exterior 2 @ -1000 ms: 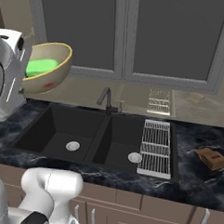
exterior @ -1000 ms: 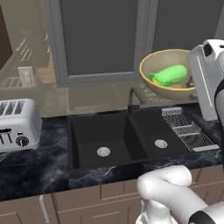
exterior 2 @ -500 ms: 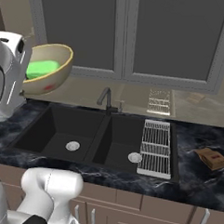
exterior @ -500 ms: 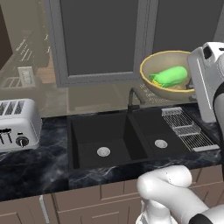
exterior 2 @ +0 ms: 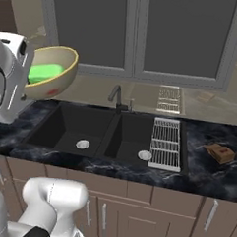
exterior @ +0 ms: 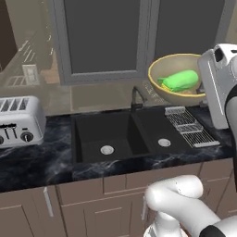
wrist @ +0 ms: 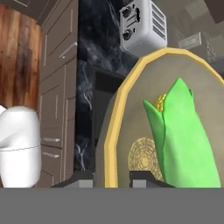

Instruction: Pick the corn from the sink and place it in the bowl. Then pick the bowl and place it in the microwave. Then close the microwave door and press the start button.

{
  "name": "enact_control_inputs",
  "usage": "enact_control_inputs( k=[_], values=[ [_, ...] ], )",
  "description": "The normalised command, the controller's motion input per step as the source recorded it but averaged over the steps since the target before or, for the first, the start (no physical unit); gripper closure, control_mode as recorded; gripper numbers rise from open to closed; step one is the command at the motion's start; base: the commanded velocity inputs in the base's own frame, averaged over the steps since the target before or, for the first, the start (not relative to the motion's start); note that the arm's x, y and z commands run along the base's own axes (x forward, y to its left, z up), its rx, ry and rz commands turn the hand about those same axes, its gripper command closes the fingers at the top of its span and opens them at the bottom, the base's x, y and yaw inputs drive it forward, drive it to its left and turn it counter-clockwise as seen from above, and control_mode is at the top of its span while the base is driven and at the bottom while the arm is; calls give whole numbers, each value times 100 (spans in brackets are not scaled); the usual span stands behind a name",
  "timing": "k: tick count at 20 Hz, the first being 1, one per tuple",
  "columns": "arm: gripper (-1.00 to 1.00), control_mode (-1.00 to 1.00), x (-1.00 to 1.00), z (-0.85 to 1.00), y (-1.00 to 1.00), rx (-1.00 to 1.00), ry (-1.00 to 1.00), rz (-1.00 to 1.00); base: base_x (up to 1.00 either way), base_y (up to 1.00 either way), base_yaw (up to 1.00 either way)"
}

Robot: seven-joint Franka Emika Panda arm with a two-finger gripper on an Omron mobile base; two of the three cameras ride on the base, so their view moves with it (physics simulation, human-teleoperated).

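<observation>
Corn point(wrist: 188, 140): bright green husk, yellow tip, inside tan bowl point(wrist: 114, 131).

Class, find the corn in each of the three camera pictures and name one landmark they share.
Left base view: corn upper right, inside the raised bowl.
Right base view: corn upper left, in the bowl.
Hand view: corn at right.
Shared landmark: the sink.

I am carrying the bowl point(exterior: 172, 99) a touch further right. The corn point(exterior: 179, 80) is riding along inside it.
</observation>
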Motion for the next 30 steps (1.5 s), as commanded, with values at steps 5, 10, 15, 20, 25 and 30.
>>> enact_control_inputs(
  k=[5,10,15,20,25,30],
  values=[
    [100,100,0,0,0,0,0,0,-40,3,0],
    [100,100,0,0,0,0,0,0,-16,0,-63],
    [100,100,0,0,0,0,0,0,-12,0,-84],
    [100,100,0,0,0,0,0,0,-17,0,-82],
    [100,100,0,0,0,0,0,0,-15,0,-80],
    [100,100,0,0,0,0,0,0,-18,0,-79]
  ],
)
